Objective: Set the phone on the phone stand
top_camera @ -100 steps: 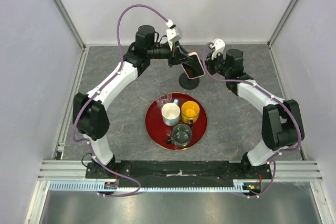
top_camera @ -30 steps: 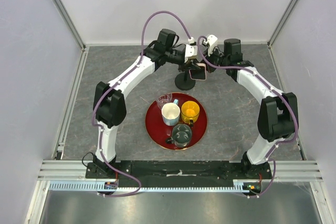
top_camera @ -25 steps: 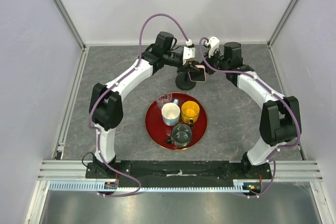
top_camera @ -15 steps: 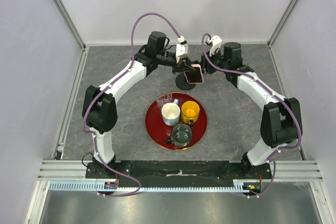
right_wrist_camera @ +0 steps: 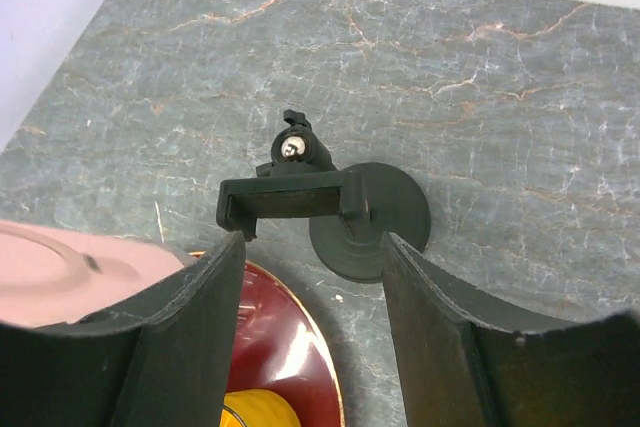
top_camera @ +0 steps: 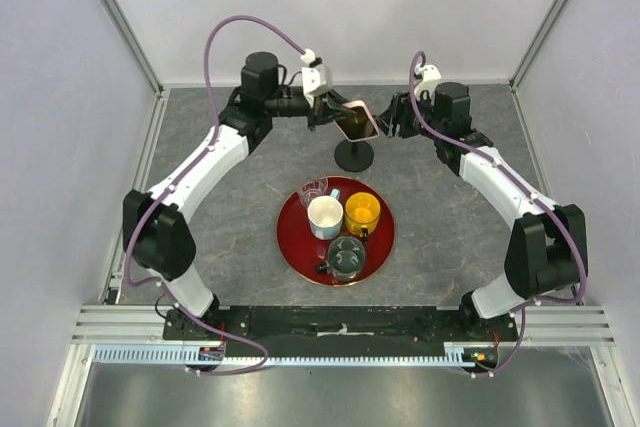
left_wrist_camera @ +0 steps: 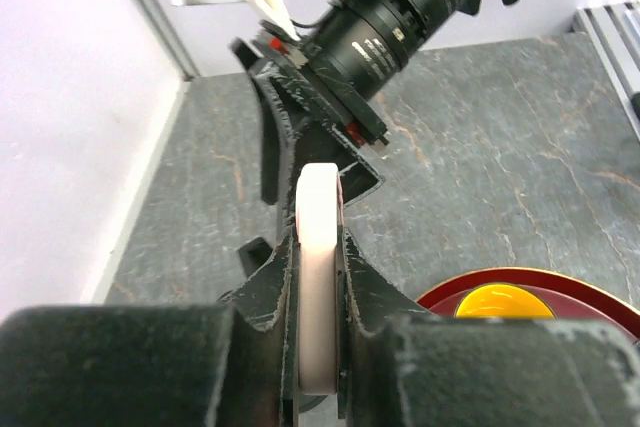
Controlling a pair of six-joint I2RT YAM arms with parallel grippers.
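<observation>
Grey marble-look desk (top_camera: 220, 217), walled on the L, R and far edges. Both arm bases are at the near edge, and both arms reach to the far-centre of the desk.

L arm (top_camera: 200, 172) comes in from the far-L. R arm (top_camera: 500, 177) comes in from the far-R. Their tips are near each other, not touching.

Round red tray (top_camera: 288, 239) sits mid-desk, nearer than the arm tips. On it are a white mug (top_camera: 324, 215), a yellow cup (top_camera: 362, 212), a small clear glass (top_camera: 313, 189) at the far-L rim, and a glass jug (top_camera: 346, 257) on the near side.

Phone (top_camera: 357, 123) is in the air over far-centre, tilted, dark screen up w/ pink edge. It is above the stand and not seated on it. L gripper (top_camera: 335, 115) fingers (left_wrist_camera: 270, 282) are clamped on both flat faces of the phone. L wrist cam shows it edge-on between them.

R gripper (top_camera: 392, 119) is just R of the phone. Its fingers (right_wrist_camera: 190, 337) are spread wide and grip nothing. In the R wrist cam the phone's pink back shows at lower L, apart from the stand's bracket.

Black phone stand (top_camera: 353, 157) stands upright at far-centre, between the tray and the far edge. It has a disc base on the desk, a thin post and a bracket on top.
</observation>
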